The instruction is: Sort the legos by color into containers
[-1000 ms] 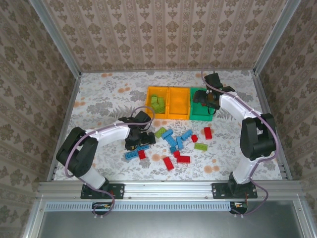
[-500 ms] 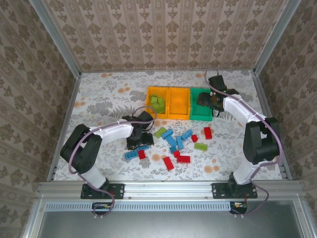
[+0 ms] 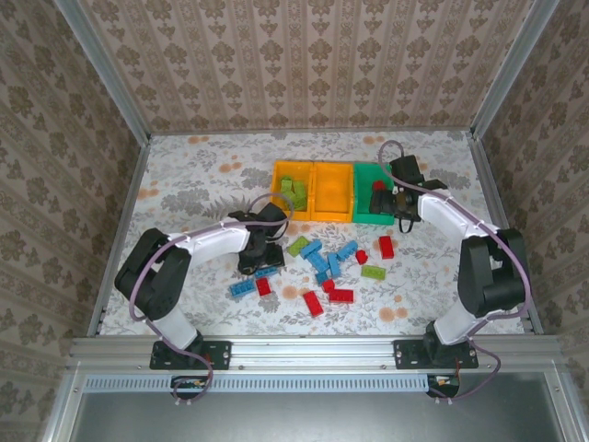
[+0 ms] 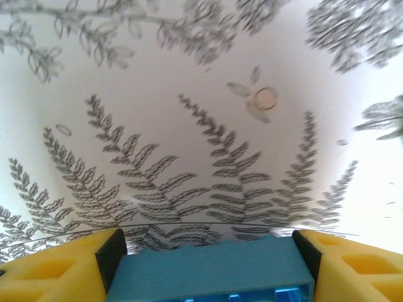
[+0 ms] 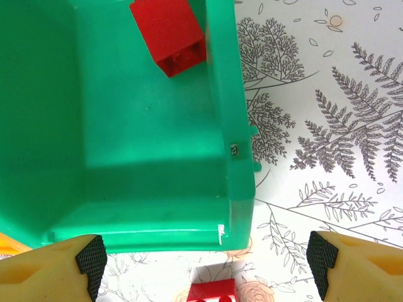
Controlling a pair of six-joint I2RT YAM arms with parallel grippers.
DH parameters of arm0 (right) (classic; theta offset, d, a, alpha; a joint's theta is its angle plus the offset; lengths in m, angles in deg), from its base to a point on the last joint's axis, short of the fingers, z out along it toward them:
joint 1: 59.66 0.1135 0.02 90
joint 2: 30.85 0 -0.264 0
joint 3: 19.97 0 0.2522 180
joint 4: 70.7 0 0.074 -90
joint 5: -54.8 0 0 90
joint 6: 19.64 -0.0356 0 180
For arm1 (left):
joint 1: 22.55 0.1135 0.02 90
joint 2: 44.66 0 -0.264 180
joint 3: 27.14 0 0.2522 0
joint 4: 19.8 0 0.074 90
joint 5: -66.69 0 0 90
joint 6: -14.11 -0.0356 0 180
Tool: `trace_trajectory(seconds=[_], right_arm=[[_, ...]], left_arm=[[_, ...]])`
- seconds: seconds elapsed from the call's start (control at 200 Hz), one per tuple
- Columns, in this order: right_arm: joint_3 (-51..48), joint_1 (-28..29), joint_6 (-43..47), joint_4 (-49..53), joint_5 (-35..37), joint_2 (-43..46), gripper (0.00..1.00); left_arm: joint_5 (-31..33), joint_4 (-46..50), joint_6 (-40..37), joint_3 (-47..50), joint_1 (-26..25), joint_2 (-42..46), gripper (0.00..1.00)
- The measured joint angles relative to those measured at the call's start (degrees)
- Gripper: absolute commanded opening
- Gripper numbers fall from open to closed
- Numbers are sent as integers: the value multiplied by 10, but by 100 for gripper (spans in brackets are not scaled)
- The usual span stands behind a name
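My left gripper (image 4: pixel 206 253) is shut on a blue lego (image 4: pixel 208 272), which fills the gap between its yellow fingers just above the table; from above, this gripper (image 3: pixel 262 256) sits left of the loose pile. Open and empty, my right gripper (image 5: pixel 204 264) hovers over the green container's (image 5: pixel 230 126) near right corner. A red lego (image 5: pixel 169 34) lies inside that bin, and another red one (image 5: pixel 214 290) lies on the table just below it. Lime legos (image 3: pixel 293 191) rest in the left orange-yellow container (image 3: pixel 279 175); the middle orange-yellow container (image 3: pixel 333 193) holds nothing I can see.
Loose legos lie mid-table between the arms: several blue (image 3: pixel 322 258), several red (image 3: pixel 341 296) and two lime (image 3: pixel 373 272). One more blue brick (image 3: pixel 242 288) lies near the left arm. Metal frame walls (image 3: pixel 120 212) bound the floral tabletop.
My right gripper has drawn back from over the green container toward its near edge, and a red lego now shows inside it. The left gripper edged slightly right over the blue lego.
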Motion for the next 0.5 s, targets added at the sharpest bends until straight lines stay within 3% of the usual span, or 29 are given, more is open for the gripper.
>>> trace_trajectory(seconds=[0.26,0.5], right_arm=[[-57,5,9,-1,-2,52,85],[-134,23,-6,-2,-6,100,83]], left_arm=[[17,29,-47,-111,17,0,70],[23,31,-144,-328,36,-57,70]])
